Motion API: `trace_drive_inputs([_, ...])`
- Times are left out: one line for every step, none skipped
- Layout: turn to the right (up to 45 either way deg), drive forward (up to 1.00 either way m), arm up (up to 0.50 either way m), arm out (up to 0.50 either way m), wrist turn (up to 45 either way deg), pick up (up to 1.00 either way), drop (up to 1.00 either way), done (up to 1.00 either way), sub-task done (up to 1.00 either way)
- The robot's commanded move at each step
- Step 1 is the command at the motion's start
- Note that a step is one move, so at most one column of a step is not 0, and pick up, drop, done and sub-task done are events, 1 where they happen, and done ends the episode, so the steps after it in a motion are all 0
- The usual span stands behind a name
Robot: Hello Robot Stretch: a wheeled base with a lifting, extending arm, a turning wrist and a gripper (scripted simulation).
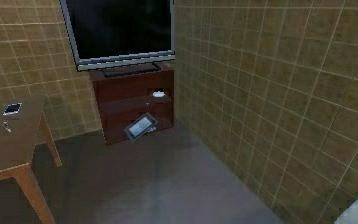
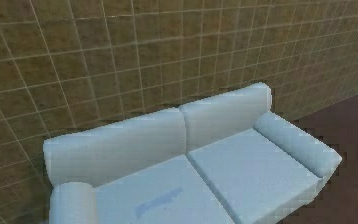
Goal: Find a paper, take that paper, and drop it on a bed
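A thin pale blue flat thing (image 2: pixel 157 201) lies on the left seat cushion of a light sofa (image 2: pixel 227 130) in the arm side view; it could be a paper, though its shape is too faint to be sure. In the forward view a dark flat slab with a light face (image 1: pixel 141 128) leans against the front of a dark red cabinet (image 1: pixel 117 100).
A big dark television (image 1: pixel 119 30) stands on the cabinet, with a small white thing (image 1: pixel 160 95) on a cabinet ledge. A wooden table (image 1: pixel 12 150) at the forward view's left carries a small phone-like thing (image 1: pixel 13 108). Tiled walls close both views. Dark floor lies between table and cabinet.
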Motion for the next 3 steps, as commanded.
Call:
trace_drive_inputs([0.0,0.00,0.00,0.00,45.0,0.00,0.00,0.00,0.00])
trace_drive_inputs([0.0,0.00,0.00,0.00,45.0,0.00,0.00,0.00,0.00])
trace_drive_inputs([0.0,0.00,0.00,0.00,18.0,0.00,0.00,0.00,0.00])
